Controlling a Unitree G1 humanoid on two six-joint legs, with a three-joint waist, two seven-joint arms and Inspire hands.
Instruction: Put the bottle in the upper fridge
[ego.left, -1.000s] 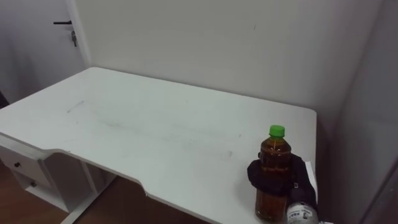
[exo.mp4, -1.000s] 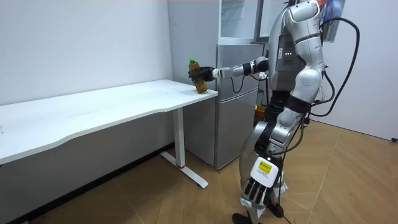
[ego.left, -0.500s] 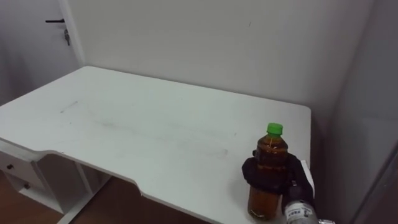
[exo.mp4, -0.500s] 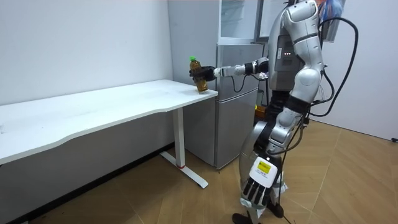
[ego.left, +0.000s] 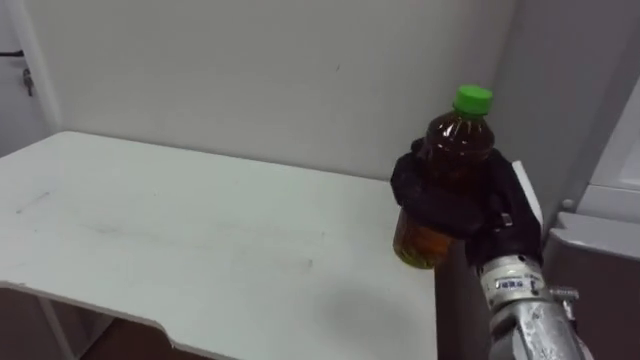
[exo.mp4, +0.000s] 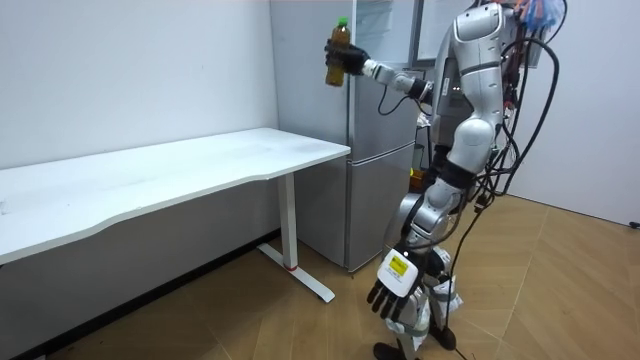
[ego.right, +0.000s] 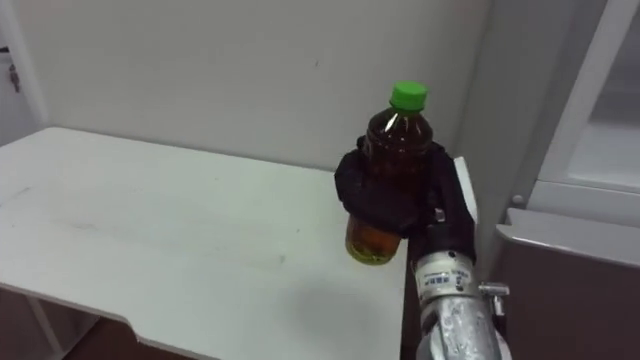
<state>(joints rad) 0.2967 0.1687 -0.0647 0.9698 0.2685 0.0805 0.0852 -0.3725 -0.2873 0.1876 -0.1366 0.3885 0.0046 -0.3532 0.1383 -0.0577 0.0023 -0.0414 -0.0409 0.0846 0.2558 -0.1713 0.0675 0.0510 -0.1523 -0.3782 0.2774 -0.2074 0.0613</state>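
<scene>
The right hand (ego.left: 455, 195) has its dark fingers curled tight round the bottle's (ego.left: 452, 135) middle, holding it upright in the air. The white table (ego.left: 180, 240) spreads to the left and below, the bottle is over its far right end, and the grey fridge (ego.left: 600, 250) stands just right. In the room view the left hand (exo.mp4: 393, 297) hangs low by the legs, fingers relaxed
</scene>
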